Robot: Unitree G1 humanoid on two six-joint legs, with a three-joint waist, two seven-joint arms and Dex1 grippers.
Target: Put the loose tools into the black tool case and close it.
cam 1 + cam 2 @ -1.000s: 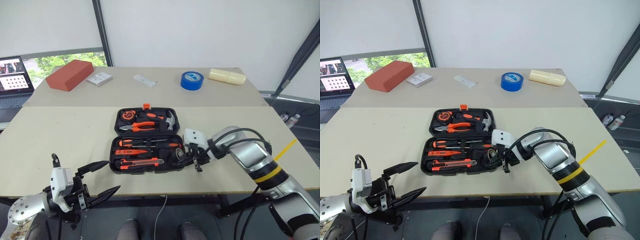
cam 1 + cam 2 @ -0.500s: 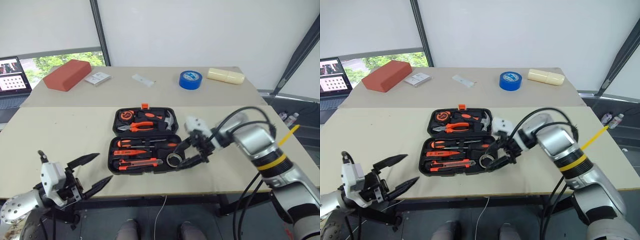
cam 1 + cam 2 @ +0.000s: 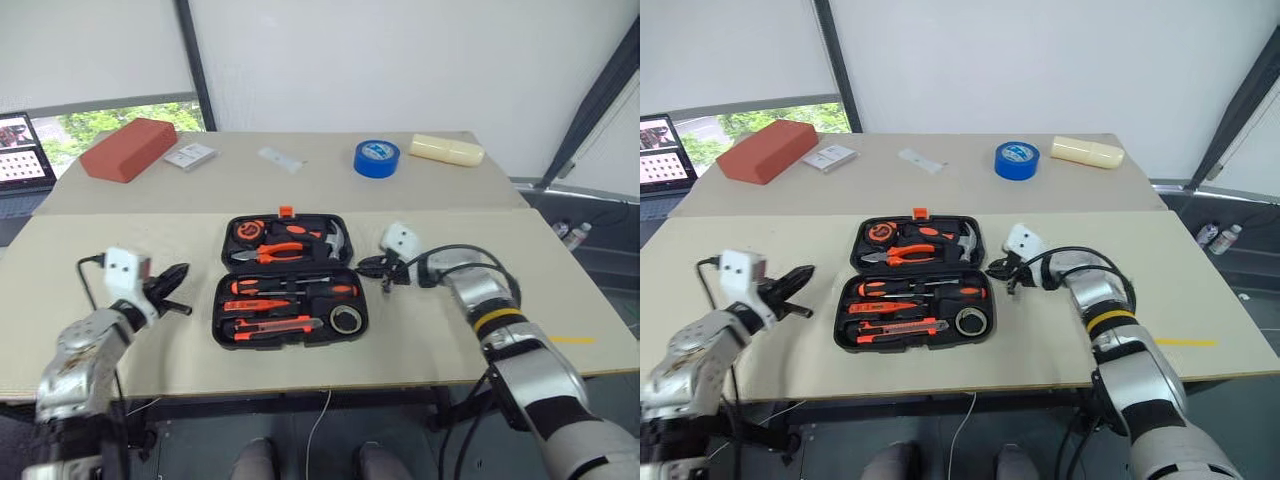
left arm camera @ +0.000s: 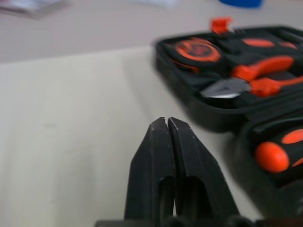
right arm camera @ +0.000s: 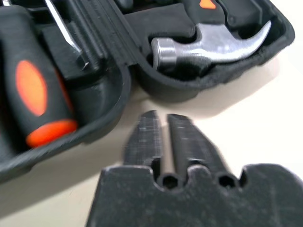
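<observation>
The black tool case (image 3: pixel 222 300) lies open in the middle of the table. Its near half holds screwdrivers (image 3: pixel 300 288), a utility knife (image 3: pixel 275 324) and a small dark tape roll (image 3: pixel 346 319). Pliers (image 3: pixel 285 253) and a hammer (image 3: pixel 338 240) sit in the far half, which carries the orange latch (image 3: pixel 287 211). My left gripper (image 3: pixel 172 285) is shut and empty, low over the table left of the case. My right gripper (image 3: pixel 366 266) is shut and empty, beside the case's right edge near the hinge, close to the hammer head (image 5: pixel 208 45).
On the far table lie a red block (image 3: pixel 128 149), a white card (image 3: pixel 190 156), a small white piece (image 3: pixel 280 158), a blue tape roll (image 3: pixel 375 158) and a cream object (image 3: pixel 446 150). A laptop (image 3: pixel 20 140) stands at the far left.
The right gripper let go of the dark tape roll in the case, swung to the case's right edge and shut. The left gripper moved forward over the table left of the case and shut.
</observation>
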